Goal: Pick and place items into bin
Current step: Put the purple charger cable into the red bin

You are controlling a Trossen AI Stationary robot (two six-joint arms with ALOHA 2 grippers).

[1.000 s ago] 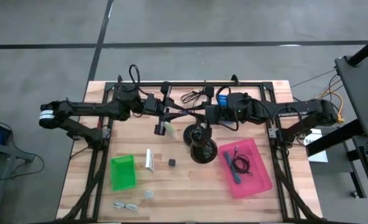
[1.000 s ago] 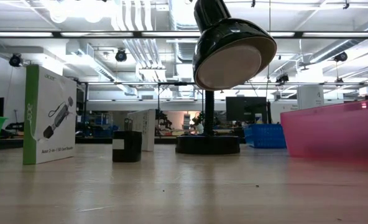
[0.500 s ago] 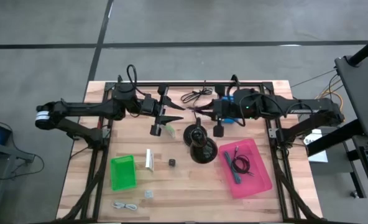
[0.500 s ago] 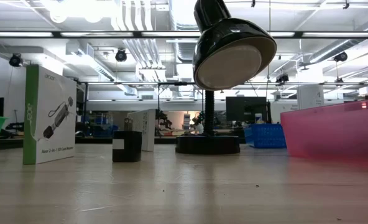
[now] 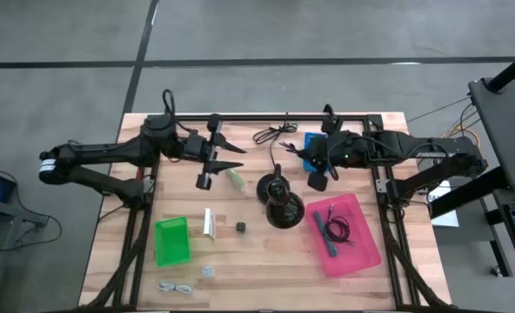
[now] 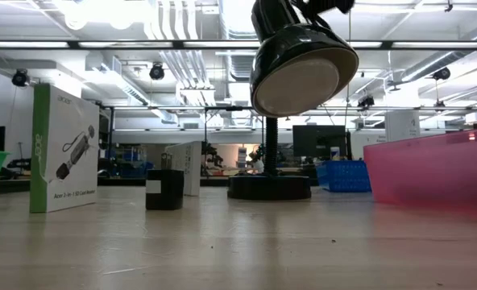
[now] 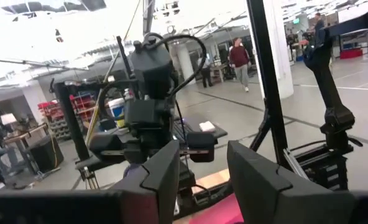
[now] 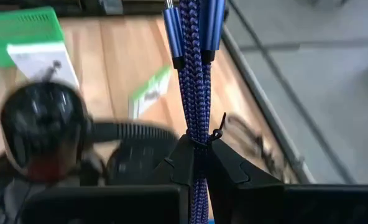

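Note:
My right gripper [image 5: 316, 170] hangs above the table's far right, just beyond the lamp, shut on a bundled blue braided cable [image 8: 195, 74]. At the far left my left gripper [image 5: 227, 156] stands open with nothing between its fingers [image 7: 199, 171]. A green and white packet [image 5: 235, 178] stands upright on the wood. A white and green box [image 5: 209, 223] and a tiny black cube [image 5: 240, 227] stand near the middle. The pink bin [image 5: 362, 248] holds a pen and a coiled black cable [image 5: 337, 229]. My right gripper pinches the blue cable bundle between its two fingers, just behind the black tie [image 8: 215, 134] that binds the strands. The fingers slant down over the table and lie along the bundle. The plug ends [image 8: 173, 37] stick out past the fingertips, clear of the table.
The black lamp [image 5: 279, 202] stands on its round base mid-table, its head [image 6: 303, 64] raised. A green bin [image 5: 171, 241] is at the near left. Clear bits [image 5: 207, 271] and a pale cord [image 5: 177, 287] lie near the front edge. A loose black cable [image 5: 275, 133] lies at the far edge.
The two grippers, close together over the far middle a second ago, have drawn apart. My left gripper has opened and gone back toward the table's left edge. My right gripper has gone toward the right edge with the blue cable, tipping downward and rolling.

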